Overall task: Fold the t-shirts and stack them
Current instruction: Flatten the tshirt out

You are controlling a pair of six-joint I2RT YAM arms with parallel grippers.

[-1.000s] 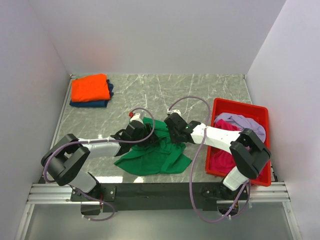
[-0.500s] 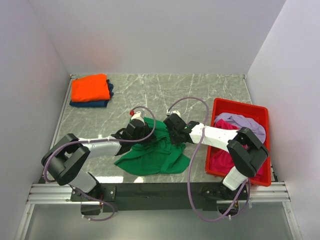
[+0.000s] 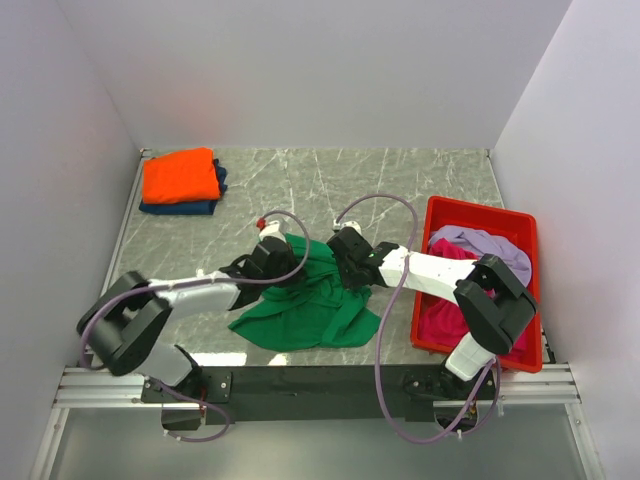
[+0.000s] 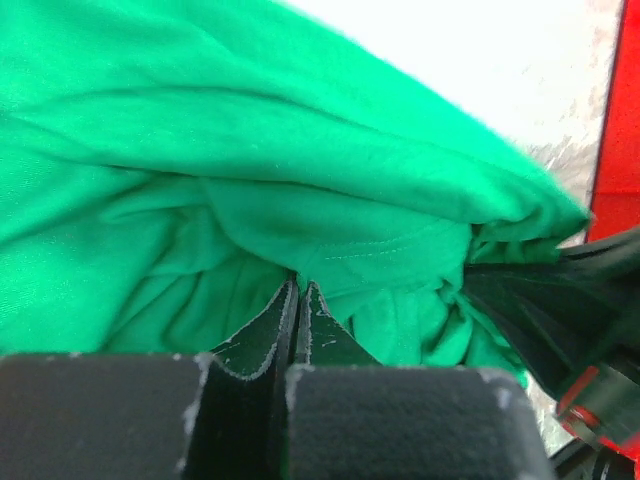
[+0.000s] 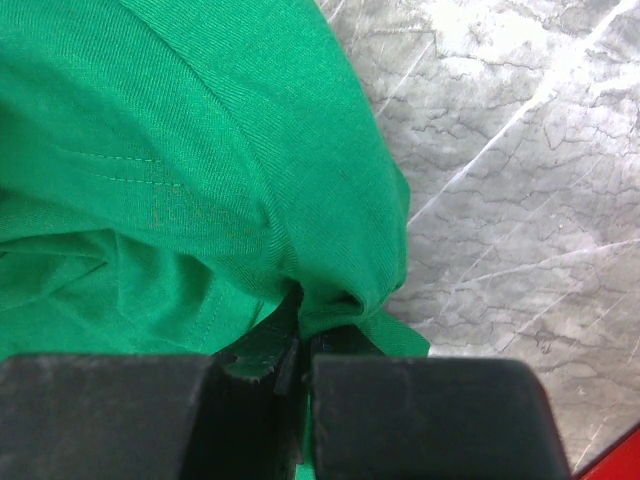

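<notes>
Closest to the arm bases, the bright green t-shirt (image 3: 305, 310) lies rumpled on the marble-patterned table (image 3: 400, 180), its loose bulk spilling nearward from both sets of fingers. The left gripper (image 4: 298, 292) has its two dark fingers pressed together, with a fold of the green cloth nipped between their tips. The fabric rises in bunched ridges just beyond them. The right gripper (image 5: 296, 335) likewise has its fingers closed tight on a tuck of the same shirt, with cloth heaped to their left and bare table to their right. From above, the two grippers sit near each other at the shirt's far edge, and the cloth between them is gathered up. Out past the right fingers, on their right side, stands the red bin (image 3: 478, 208). It holds the magenta t-shirt (image 3: 440, 315) toward its near end and the pale lilac t-shirt (image 3: 492, 246) toward its far end. Well beyond the left fingers, off to their left in the far corner, the orange t-shirt (image 3: 180, 175) lies folded on top of the navy blue t-shirt (image 3: 190, 208).
</notes>
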